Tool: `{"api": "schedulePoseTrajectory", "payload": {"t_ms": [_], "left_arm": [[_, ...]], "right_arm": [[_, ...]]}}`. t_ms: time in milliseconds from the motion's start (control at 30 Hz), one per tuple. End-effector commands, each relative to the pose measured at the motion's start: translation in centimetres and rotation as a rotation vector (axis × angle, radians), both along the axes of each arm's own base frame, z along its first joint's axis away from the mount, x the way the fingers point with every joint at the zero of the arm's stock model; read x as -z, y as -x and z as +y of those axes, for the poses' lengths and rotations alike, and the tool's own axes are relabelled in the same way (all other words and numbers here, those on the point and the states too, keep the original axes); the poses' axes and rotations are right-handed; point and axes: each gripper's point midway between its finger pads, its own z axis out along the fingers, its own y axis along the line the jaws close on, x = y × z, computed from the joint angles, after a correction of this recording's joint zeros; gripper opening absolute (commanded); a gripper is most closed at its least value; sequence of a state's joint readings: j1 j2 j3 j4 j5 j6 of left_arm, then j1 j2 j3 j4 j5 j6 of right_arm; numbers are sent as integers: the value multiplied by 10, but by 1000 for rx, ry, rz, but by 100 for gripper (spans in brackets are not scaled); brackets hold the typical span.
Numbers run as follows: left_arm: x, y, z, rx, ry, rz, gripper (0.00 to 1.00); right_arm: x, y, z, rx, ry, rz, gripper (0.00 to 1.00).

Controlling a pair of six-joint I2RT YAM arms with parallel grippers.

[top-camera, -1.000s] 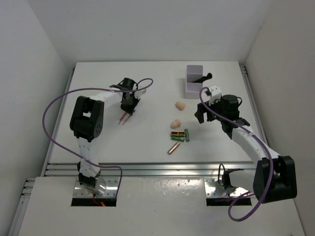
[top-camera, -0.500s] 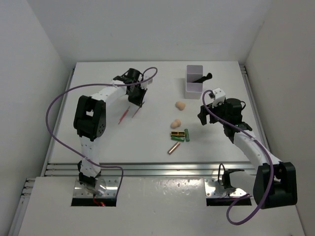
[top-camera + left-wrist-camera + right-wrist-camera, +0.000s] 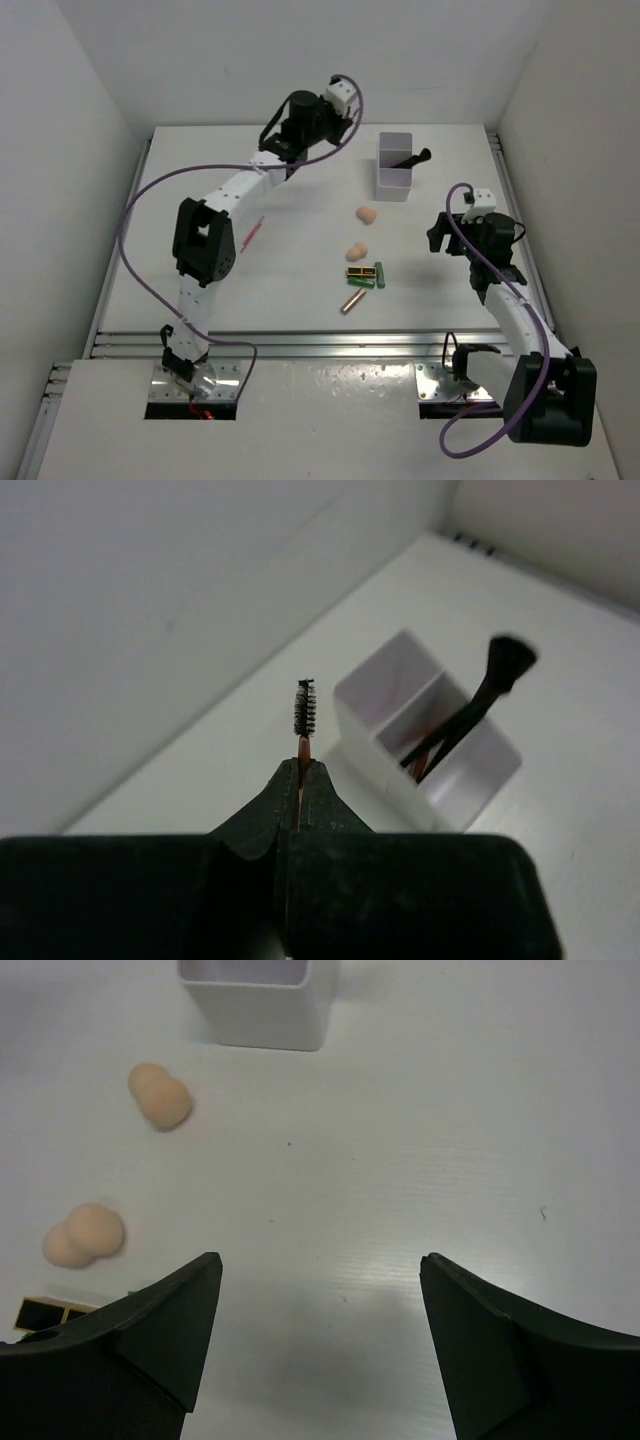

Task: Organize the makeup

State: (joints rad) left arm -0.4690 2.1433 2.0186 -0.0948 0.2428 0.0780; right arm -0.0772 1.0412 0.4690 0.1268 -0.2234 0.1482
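Note:
My left gripper (image 3: 316, 122) is raised above the table's back, left of the white three-compartment box (image 3: 395, 178). In the left wrist view it (image 3: 301, 766) is shut on a slim red pencil with a black spoolie tip (image 3: 304, 708). A black brush (image 3: 503, 662) stands in the box (image 3: 470, 772). A second red pencil (image 3: 250, 236) lies on the table. Two peach sponges (image 3: 367, 214) (image 3: 356, 251) lie mid-table, above the gold-black (image 3: 360, 271), green (image 3: 368, 283) and copper (image 3: 352, 302) tubes. My right gripper (image 3: 437, 237) (image 3: 320, 1260) is open and empty, right of the sponges (image 3: 160, 1097) (image 3: 85, 1232).
The box (image 3: 262, 1005) stands at the back right of the table. White walls enclose the table on the left, back and right. A metal rail (image 3: 320, 343) runs along the near edge.
My left gripper has lifted one pencil off the table's left side and carried it up and right toward the box; the other pencil stays. My right gripper has drawn back to the right.

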Motion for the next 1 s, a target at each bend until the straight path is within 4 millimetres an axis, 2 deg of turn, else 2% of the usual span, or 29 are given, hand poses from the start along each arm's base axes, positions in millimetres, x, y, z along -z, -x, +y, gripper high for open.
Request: {"api": "schedulePoseTrajectory", "payload": {"t_ms": [0,33,100,133,167,200,300,333,367,433,467,533,600,733,767,833,867,967], "left_arm": [[-69,-5,-65,92,211,-346,0],[-82,-6,-74,94,262,-413,0],[-62,-8,-109,78,321,-473,0],[-61,-8,-109,78,321,-474,0],[-75,0,-121,86,375,-540,0],[-49,-4,-132,87,374,-530,0],[-41,3,-150,64,386,-635,0],[-23,-2,-151,47,373,-642,0],[-25,3,-154,43,391,-673,0],[-7,-3,-152,13,380,-653,0],[-1,-9,-145,-8,380,-635,0],[14,-16,-137,-28,366,-605,0],[39,-18,-139,-25,333,-565,0],[72,-12,-146,34,273,-515,0],[80,-11,-148,48,267,-488,5],[67,-9,-145,67,270,-475,19],[71,-7,-147,83,253,-454,35],[45,3,-150,138,246,-469,62]], "right_arm": [[-11,-1,-16,113,-50,-51,81],[-8,2,-19,123,-48,-34,79],[-8,7,-26,151,-34,-23,79],[-6,9,-26,151,-33,-14,79],[-7,11,-29,155,-23,-3,79],[-11,12,-29,158,-21,-12,79],[-16,14,-31,161,-8,0,79],[-16,17,-33,166,-6,20,79],[-15,19,-33,169,-6,43,79],[-16,22,-34,163,9,62,79],[-25,18,-35,164,12,47,79],[-24,20,-37,158,31,60,79],[-28,18,-38,162,37,57,79],[-28,18,-37,164,28,62,79],[-29,17,-37,162,27,59,79],[-30,16,-35,152,20,56,79],[-32,15,-34,143,19,49,79],[-35,13,-32,131,16,30,79]]}}
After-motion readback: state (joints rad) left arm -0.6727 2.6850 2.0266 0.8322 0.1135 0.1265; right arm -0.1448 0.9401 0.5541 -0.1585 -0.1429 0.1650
